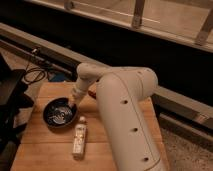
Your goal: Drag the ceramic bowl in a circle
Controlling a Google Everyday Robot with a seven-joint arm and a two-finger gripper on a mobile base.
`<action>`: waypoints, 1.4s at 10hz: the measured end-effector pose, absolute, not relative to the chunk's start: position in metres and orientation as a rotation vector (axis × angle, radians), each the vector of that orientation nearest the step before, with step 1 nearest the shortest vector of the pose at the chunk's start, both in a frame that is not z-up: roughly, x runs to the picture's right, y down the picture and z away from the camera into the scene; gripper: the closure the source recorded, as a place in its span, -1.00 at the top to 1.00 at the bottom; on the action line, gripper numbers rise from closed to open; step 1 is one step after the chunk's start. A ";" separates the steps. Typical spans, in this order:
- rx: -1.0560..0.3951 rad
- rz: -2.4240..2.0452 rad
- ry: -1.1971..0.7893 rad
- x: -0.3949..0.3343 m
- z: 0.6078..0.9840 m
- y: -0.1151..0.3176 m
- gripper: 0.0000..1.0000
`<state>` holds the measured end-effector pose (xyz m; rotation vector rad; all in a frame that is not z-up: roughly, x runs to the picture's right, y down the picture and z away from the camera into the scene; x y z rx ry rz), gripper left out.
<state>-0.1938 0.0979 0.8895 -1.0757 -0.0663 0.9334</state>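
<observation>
Bowl drag — progress unclear.
Gripper [73,103] is touching the ceramic bowl [59,113] rim on the desk [45,150] — grip unreadable; circle apparently remaining.

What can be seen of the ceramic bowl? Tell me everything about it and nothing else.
The ceramic bowl is wide, shallow and round, with a dark glossy glaze and a pale sheen across its inside. It sits upright on the left part of the wooden table, nothing visible inside it. The hand reaches down at its right rim, apparently touching it. A small pale bottle lies on the table just beyond the bowl's lower right edge, close to it.
</observation>
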 end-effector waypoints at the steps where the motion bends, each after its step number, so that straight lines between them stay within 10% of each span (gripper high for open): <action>1: -1.075 0.929 -0.067 -0.194 0.890 0.097 -0.77; 14: -0.916 1.121 -0.109 -0.142 0.925 -0.032 -1.00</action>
